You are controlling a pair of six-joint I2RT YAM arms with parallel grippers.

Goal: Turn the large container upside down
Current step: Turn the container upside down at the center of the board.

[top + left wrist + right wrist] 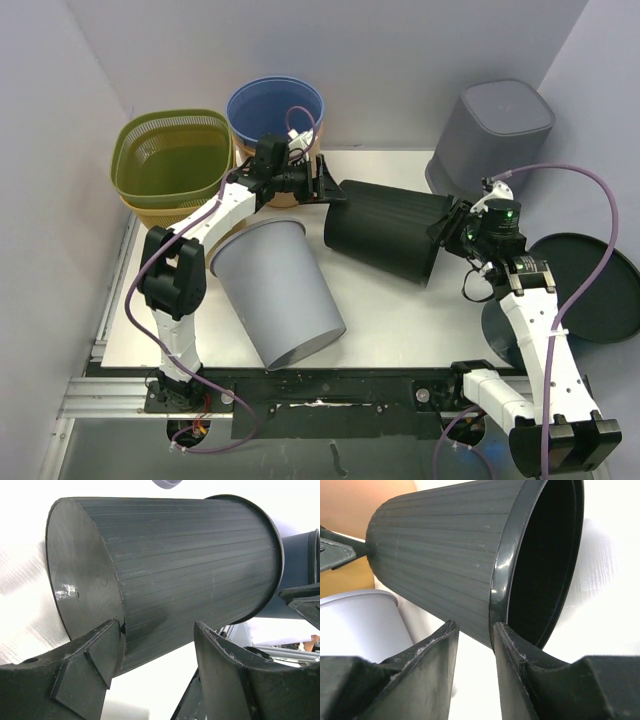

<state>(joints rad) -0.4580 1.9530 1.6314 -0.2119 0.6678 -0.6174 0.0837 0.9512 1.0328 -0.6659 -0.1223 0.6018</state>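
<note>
Black bin (385,230) lies on its side mid-table (400,320), base to the left, mouth to the right. Left gripper (330,190) is at the base edge, jaws wide apart, nothing clamped that I can see. Right gripper (474,627) is at the rim, jaws a narrow slit apart; I cannot tell whether they pinch it. Grey bin (275,290) lies tipped over, near-left of the black one.

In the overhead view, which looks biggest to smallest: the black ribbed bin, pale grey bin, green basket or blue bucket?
1. Black ribbed bin and pale grey bin: too alike to rank.
2. Green basket.
3. Blue bucket, partly hidden by the left arm.
</note>
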